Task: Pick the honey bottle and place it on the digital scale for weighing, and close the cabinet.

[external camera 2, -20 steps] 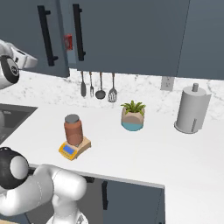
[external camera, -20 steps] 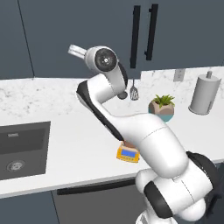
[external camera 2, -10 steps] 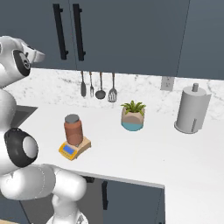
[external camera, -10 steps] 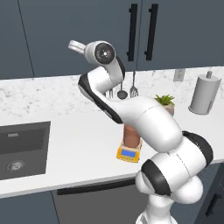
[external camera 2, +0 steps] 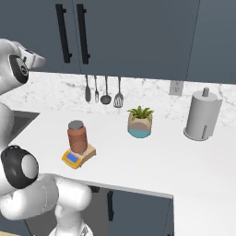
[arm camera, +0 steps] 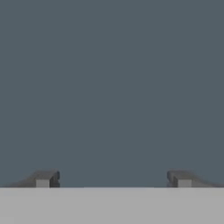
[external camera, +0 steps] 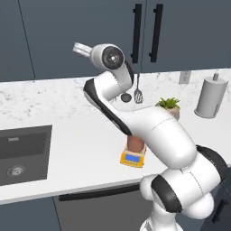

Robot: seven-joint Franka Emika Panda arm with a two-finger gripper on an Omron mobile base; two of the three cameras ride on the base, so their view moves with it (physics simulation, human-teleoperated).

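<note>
At the near edge of the white counter (external camera 2: 152, 166) a grey drawer front with a dark bar handle (external camera: 97, 193) sits under the top. On the left, a dark sink (external camera: 20, 153) is sunk into the counter.

Just right of the sink, near the front, lies the scale (external camera 2: 79, 156), orange-yellow with a blue display facing the near side. The honey bottle (external camera 2: 77, 137) stands upright on its plate, reddish-brown with a grey lid; from the left base the arm covers most of it, leaving only its lower part (external camera: 135, 144) above the scale (external camera: 132, 158).

Farther back and right stands a potted plant (external camera 2: 139, 122) in a tan and blue pot. At the far right a paper towel roll (external camera 2: 202, 115) stands upright on its holder, near the wall.

Against the marble backsplash four utensils (external camera 2: 105, 90) hang in a row, above and behind the bottle. An outlet (external camera 2: 174, 87) sits on the wall between the plant and the roll.

Above these are the cabinet doors (external camera 2: 138, 37), slate-blue, with two black vertical handles (external camera 2: 72, 33) side by side; the doors look flush.

The gripper (arm camera: 113, 179) is raised to cabinet height at the left, close to a flat slate-blue face. Its fingertips (arm camera: 45, 178) stand wide apart, released, with nothing between them. From the left base its hand (external camera: 83, 48) points left, well above the counter and away from the bottle.
</note>
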